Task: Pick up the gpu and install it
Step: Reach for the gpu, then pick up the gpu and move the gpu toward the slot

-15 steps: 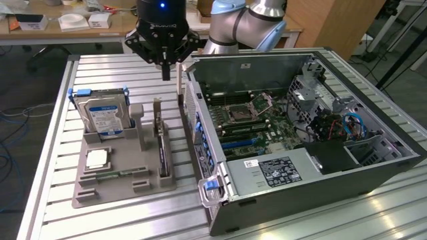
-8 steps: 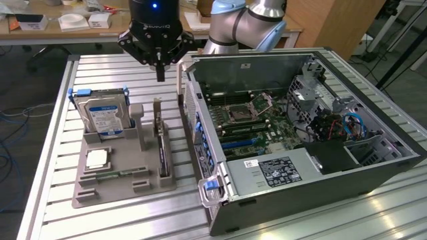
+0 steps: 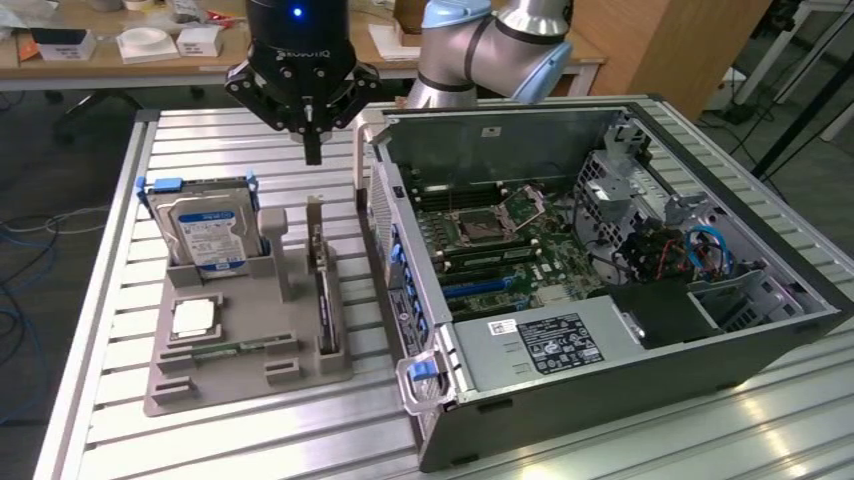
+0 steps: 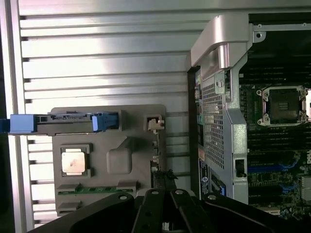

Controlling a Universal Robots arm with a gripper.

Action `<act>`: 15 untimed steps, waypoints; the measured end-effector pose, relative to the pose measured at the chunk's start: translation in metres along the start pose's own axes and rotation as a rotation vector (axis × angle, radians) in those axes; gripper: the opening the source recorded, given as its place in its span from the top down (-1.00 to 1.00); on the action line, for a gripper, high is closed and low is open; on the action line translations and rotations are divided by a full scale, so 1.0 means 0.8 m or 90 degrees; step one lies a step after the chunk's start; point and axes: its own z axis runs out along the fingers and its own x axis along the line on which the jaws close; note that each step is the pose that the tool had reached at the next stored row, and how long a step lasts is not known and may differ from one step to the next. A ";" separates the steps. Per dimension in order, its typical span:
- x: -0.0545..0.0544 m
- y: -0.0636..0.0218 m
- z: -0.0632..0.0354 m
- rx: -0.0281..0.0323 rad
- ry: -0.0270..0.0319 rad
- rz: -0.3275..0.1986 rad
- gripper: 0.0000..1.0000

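Gripper (image 3: 314, 152) hangs w/ fingers pressed together, nothing pinched between them and touching nothing. It sits in the air over the far end of the grey holder tray (image 3: 247, 385), roughly above the gpu's bracket end and clear of it. The gpu (image 3: 324, 300) stands on edge in a tray slot, silvery bracket upright at the far end. It's seen edge-on, so the card faces can't be made out. The hard drive (image 3: 207, 235), blue label, stands upright in the next slot, w/ a grey post between it and the gpu. A CPU chip (image 4: 74, 161) and a green memory stick (image 4: 95, 190) lie flat in the tray. In the wrist view the gripper's black links cover the tray's near end. The open PC case (image 3: 400, 250) lies just beside the tray, motherboard (image 3: 534, 240) facing up. Only a narrow strip of slatted table (image 3: 200, 140) separates the gpu side of the tray from the case wall. There's more bare table beyond the tray's far end.
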 end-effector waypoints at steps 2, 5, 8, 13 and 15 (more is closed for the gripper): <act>0.000 0.000 0.000 0.0000 0.0000 0.000 0.79; 0.000 0.000 0.000 0.0000 0.0000 0.000 0.79; 0.000 0.000 0.000 0.0000 0.0000 0.000 0.79; 0.000 0.000 0.000 0.0000 0.0000 0.000 0.79; 0.000 0.000 0.001 0.0000 0.0000 0.000 0.79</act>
